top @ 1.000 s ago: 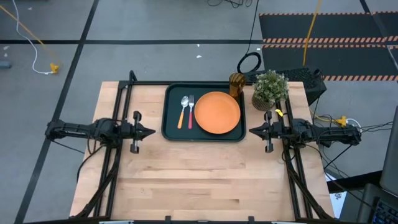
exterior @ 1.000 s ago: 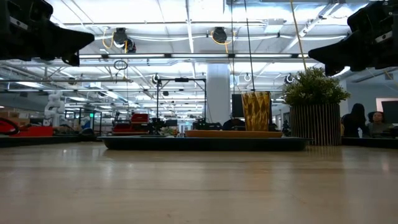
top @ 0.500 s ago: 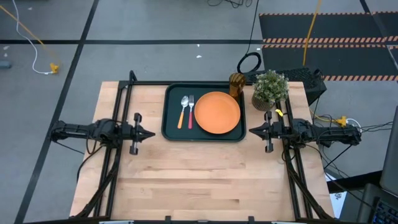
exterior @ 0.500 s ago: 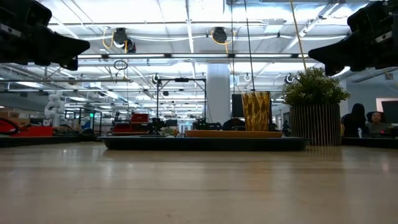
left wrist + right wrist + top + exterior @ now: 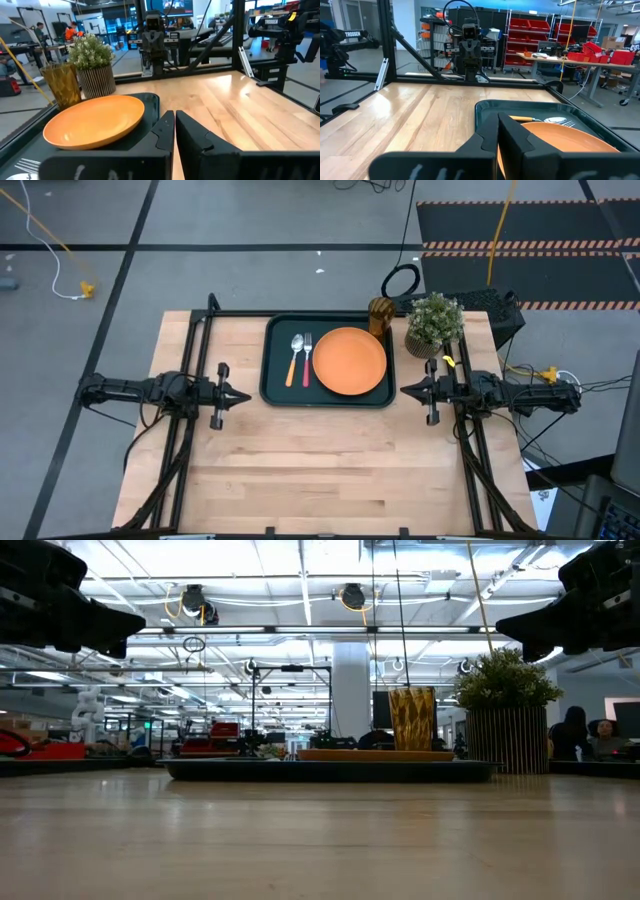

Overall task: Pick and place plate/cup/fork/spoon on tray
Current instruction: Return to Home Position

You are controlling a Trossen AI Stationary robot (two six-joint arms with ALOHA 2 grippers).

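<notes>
The dark green tray (image 5: 272, 385) lies at the table's far middle. On it lie the orange plate (image 5: 350, 360), the spoon (image 5: 295, 358) with the orange-yellow handle and, right of it, the fork (image 5: 307, 360) with the red handle. The amber cup (image 5: 381, 314) stands upright at the tray's far right corner; whether it is inside the rim I cannot tell. My left gripper (image 5: 246, 394) is shut and empty, left of the tray and above the table. My right gripper (image 5: 404, 390) is shut and empty, right of the tray. Their shut fingers show in the wrist views (image 5: 175, 125) (image 5: 498, 131).
A potted green plant (image 5: 435, 323) stands on the table right of the cup, just beyond my right gripper. The near half of the wooden table (image 5: 320, 470) is bare wood. Black frame rails (image 5: 190, 350) run along both sides.
My left gripper has gone down a little, still shut. Nothing on the tray has moved.
</notes>
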